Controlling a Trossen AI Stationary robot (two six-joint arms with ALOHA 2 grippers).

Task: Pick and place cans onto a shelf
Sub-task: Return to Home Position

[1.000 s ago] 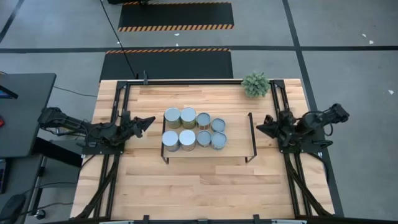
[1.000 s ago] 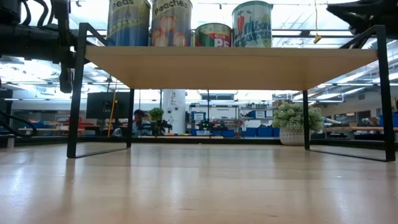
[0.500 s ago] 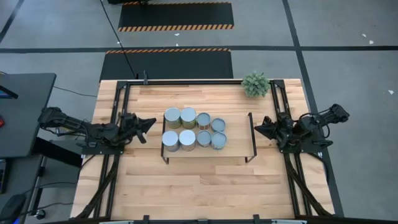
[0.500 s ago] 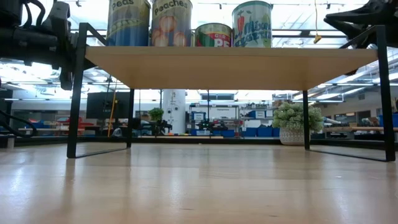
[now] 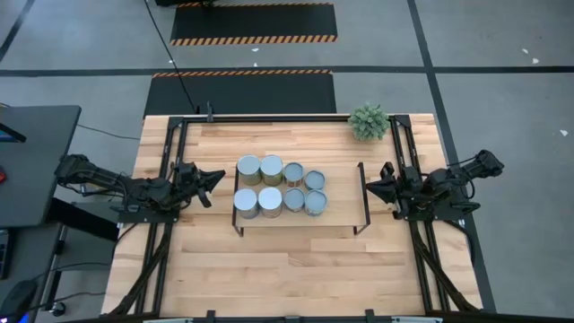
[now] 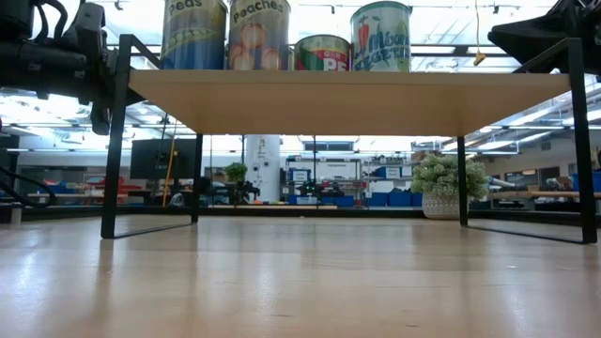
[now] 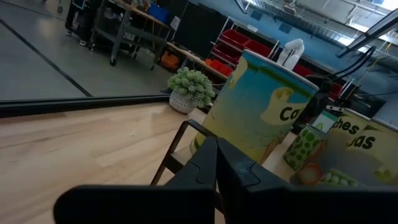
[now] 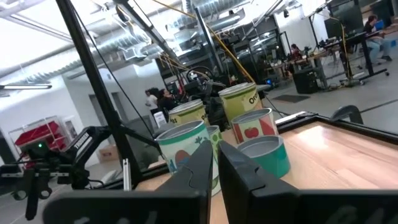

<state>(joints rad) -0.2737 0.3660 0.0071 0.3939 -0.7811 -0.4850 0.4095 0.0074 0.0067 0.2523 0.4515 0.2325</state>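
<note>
On the shelf (image 5: 345,202) at the middle of the table (image 5: 296,260), all eight cans (image 5: 270,201) stand upright in a near and a far row of four, the wider ones to the left and the smaller ones to their right. Just left of the shelf's left frame hangs the left gripper (image 5: 215,177), jaws closed together on nothing, and the right gripper (image 5: 371,185) sits just outside the right frame, jaws slightly open and empty. A small potted plant (image 5: 369,121) stands at the table's far right.
</note>
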